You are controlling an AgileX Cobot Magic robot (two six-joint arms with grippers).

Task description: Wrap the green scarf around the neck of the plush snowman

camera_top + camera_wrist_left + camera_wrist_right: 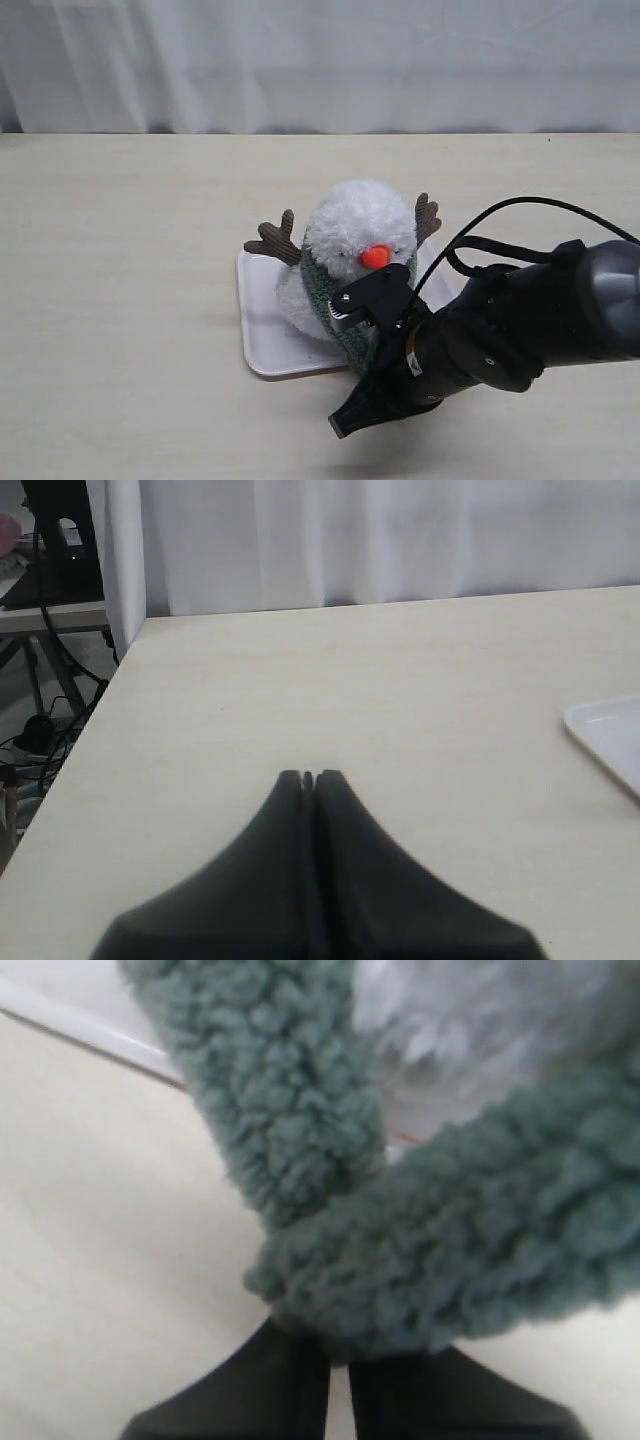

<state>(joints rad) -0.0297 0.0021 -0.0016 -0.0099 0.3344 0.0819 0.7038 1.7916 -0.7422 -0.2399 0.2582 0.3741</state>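
A pale beige wood-grain desk spans the scene, backed by a white pleated curtain. A flat white rectangular tray with rounded corners lies on the desk near its middle. Beyond the desk's edge, black cables trail below a black box-like object.

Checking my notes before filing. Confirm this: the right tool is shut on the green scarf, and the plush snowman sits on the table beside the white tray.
One point is wrong. The plush snowman sits on the white tray, not on the table beside it, as the exterior view shows. The rest stands: the right tool is shut on the green scarf.
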